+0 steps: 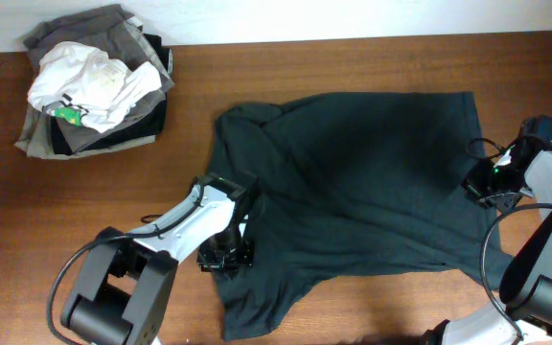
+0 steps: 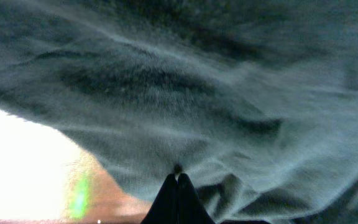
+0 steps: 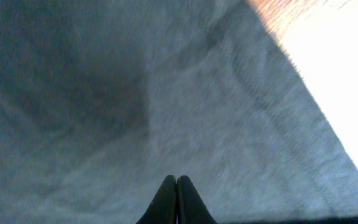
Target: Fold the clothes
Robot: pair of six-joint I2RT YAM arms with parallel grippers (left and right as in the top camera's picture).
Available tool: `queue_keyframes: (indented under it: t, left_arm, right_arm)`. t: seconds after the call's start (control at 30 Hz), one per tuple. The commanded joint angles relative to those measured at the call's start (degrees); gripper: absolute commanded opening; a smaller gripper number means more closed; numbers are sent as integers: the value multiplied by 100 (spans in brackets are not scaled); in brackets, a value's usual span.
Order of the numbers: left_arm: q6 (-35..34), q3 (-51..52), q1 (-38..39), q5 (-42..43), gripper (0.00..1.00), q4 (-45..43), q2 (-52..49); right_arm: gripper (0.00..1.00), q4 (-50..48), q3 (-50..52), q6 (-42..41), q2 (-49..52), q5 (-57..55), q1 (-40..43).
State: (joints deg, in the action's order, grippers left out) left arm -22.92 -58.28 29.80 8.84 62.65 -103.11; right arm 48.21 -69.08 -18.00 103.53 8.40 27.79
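On table (image 1: 8, 240), back-left: garment pile (image 1: 94, 81), apart from T-shirt (image 1: 353, 182) | both jaws pinched shut on T-shirt

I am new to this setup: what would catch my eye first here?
A dark T-shirt lies spread over the table's middle and right; the left gripper and right gripper meet its side edges, jaws shut. A clothes pile topped by a white garment sits far left.

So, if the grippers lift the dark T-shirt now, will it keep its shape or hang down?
Probably floppy: the dark T-shirt lies in soft wrinkles and folds, so it should sag between the left gripper and right gripper. It looks thin, so likely light. On the smooth wooden table it may slide and bunch when pulled.
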Motion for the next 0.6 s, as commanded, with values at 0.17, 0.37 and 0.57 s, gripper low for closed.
queue_keyframes:
  t: [0.17,0.37,0.57]
  left_arm:
    - [70,127,-20,105,1,-66,-291]
    - [68,463,-20,105,1,-118,-293]
    - [39,647,-20,107,1,-160,-293]
  right_arm:
    - [4,-223,46,-245,549,-765,-13]
    - [4,-378,46,-376,728,-1128,-4]
    - [4,-761,46,-503,767,-1281,-2]
